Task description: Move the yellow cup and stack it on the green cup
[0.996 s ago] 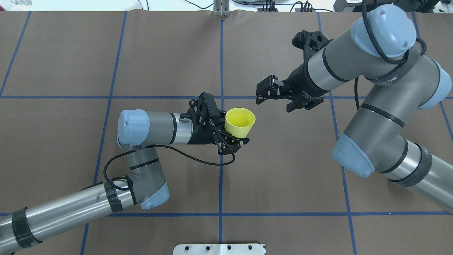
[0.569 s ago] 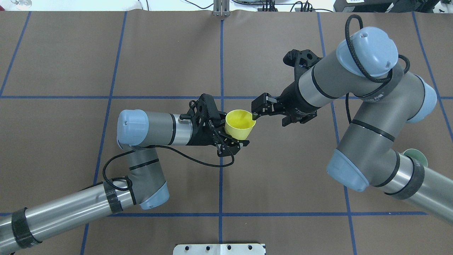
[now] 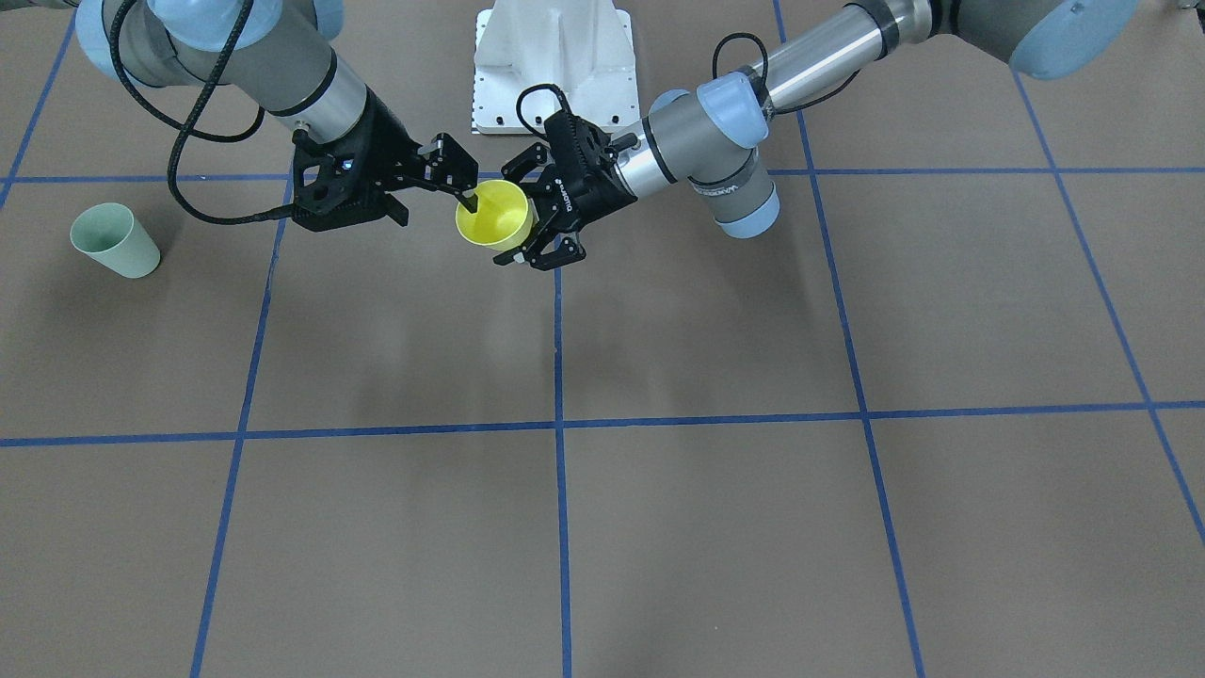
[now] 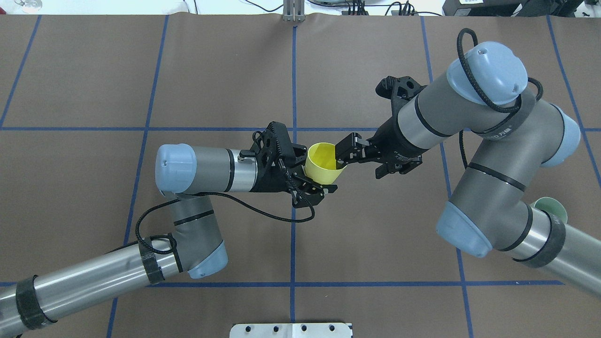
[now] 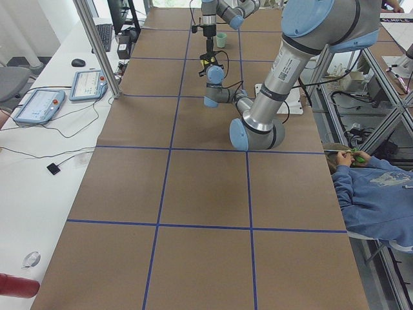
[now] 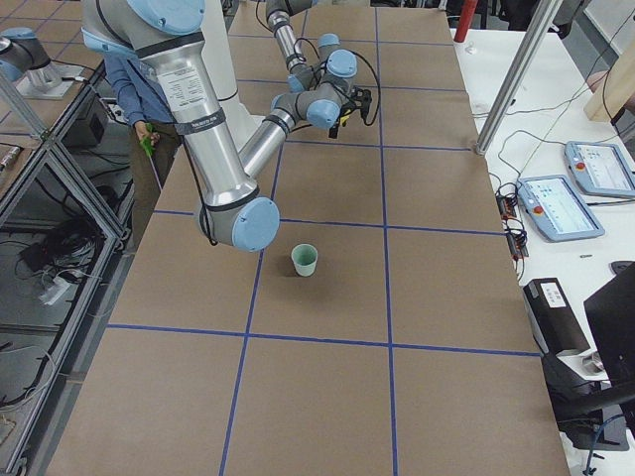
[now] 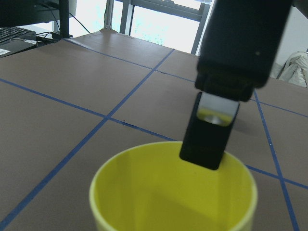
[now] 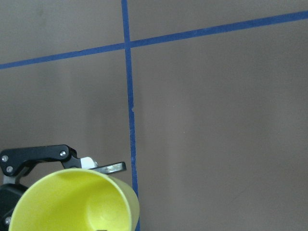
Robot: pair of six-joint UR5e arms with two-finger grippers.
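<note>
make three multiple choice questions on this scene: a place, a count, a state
1. Where is the green cup?
A. Standing on the table, touching neither pincer
B. Nested inside another cup
C. Held in the air

2. How many cups are in view?
A. One
B. Two
C. Four

3. What is the left pincer doing?
A. Hanging open over bare table
B. Resting shut on the table
C. Gripping the yellow cup

1 A: it stands alone on the robot's right side.
2 B: only one green and one yellow show.
3 C: its fingers clamp the cup's sides; the right pincer, open, dips one finger inside the rim.
</note>
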